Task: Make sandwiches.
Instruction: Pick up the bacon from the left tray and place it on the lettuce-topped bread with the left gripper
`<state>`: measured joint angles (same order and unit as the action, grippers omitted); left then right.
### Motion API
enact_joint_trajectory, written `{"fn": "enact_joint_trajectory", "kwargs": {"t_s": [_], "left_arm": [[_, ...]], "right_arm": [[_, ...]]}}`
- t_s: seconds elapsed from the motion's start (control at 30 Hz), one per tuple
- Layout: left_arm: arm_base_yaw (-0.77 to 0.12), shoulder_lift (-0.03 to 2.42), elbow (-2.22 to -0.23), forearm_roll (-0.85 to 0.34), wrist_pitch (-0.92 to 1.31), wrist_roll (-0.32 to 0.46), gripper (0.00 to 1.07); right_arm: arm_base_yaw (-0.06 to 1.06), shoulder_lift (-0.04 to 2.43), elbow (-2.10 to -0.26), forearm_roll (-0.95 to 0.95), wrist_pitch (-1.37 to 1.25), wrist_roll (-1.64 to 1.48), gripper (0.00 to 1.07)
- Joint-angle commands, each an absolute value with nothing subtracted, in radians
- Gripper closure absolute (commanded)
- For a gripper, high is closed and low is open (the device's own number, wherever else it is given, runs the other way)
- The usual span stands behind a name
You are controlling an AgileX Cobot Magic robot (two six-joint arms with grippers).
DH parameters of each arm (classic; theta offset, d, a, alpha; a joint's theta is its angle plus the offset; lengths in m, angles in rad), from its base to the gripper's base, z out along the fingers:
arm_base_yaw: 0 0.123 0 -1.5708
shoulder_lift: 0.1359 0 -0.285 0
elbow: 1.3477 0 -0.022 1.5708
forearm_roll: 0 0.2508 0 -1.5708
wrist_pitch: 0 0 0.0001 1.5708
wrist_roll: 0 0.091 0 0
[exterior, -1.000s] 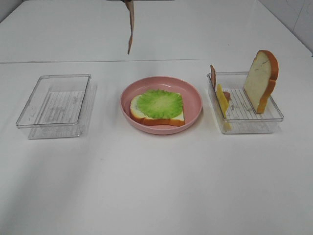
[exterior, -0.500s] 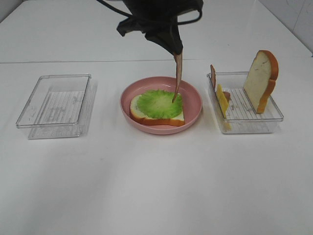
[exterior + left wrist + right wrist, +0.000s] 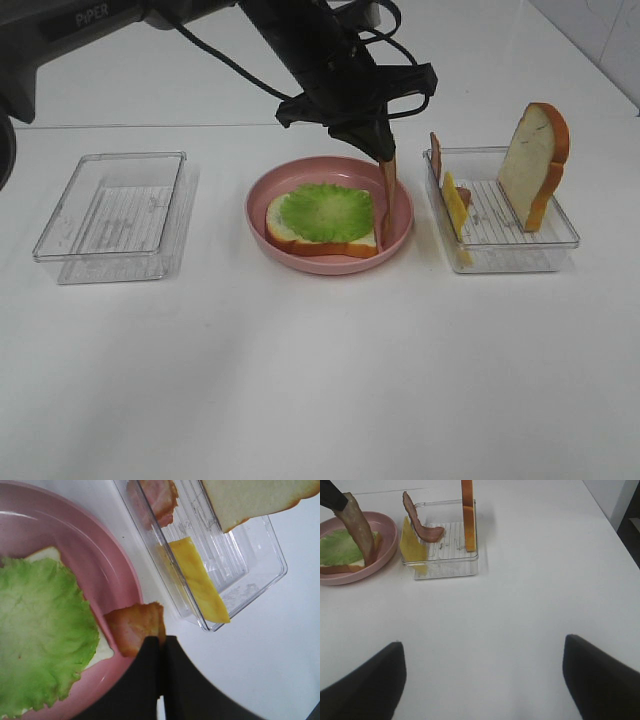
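A bread slice topped with a green lettuce leaf (image 3: 326, 212) lies on the pink plate (image 3: 330, 168). My left gripper (image 3: 384, 152) is shut on a bacon strip (image 3: 387, 200). The strip hangs down with its lower end at the plate's right side, beside the bread. The left wrist view shows the shut fingers (image 3: 150, 652) pinching the bacon (image 3: 134, 627) next to the lettuce (image 3: 45, 635). The second bread slice (image 3: 535, 165) stands in the right tray with a cheese slice (image 3: 456, 205) and another bacon strip (image 3: 436, 157). My right gripper (image 3: 482, 680) is open and empty over bare table.
The clear right tray (image 3: 505, 245) sits right of the plate. An empty clear tray (image 3: 115, 215) sits to the left. The left arm reaches from the back left over the plate. The table's back edge runs behind the plate.
My left arm has come down and moved right with the bacon strip. The strip went from hanging over the lettuce to the plate's right side.
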<state>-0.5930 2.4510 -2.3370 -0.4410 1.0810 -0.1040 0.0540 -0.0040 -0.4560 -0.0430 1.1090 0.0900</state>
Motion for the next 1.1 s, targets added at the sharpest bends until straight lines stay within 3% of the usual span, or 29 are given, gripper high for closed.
{"fn": "enact_joint_trajectory", "kwargs": {"t_s": [0.03, 0.63, 1.1], "left_arm": [[-0.592, 2.46, -2.339, -0.454, 1.069, -0.073, 1.07], [-0.592, 2.463, -2.339, -0.125, 1.167, -0.058, 1.07], [-0.592, 2.465, -2.339, -0.064, 1.169, -0.092, 1.07]], "right_arm": [[0.053, -0.035, -0.453, -0.042, 1.1, 0.084, 0.27], [0.053, -0.035, -0.453, -0.042, 1.1, 0.084, 0.27], [0.053, -0.035, -0.453, -0.042, 1.1, 0.084, 0.27]]}}
